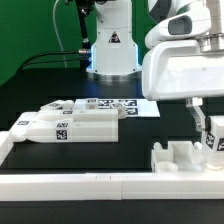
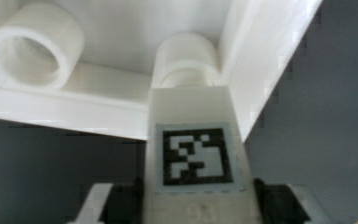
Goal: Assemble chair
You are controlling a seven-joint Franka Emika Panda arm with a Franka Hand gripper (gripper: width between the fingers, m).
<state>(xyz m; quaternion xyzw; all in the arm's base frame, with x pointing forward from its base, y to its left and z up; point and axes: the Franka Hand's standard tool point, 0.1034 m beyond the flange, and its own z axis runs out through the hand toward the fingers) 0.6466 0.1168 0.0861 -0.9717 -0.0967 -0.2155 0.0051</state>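
Black counter before a green backdrop, edged by a white rail along the frame's bottom. At the exterior view's lower right, tagged bar clamped between the two fingers of the hand, square black-and-white tag facing the wrist camera, just beside a white socketed part; contact unclear. Left of centre, flat tagged slabs; behind them the marker board. Dark triangular sign on the robot base.

White tagged bar upright at socketed white part; tagged slabs lie flat, apart.
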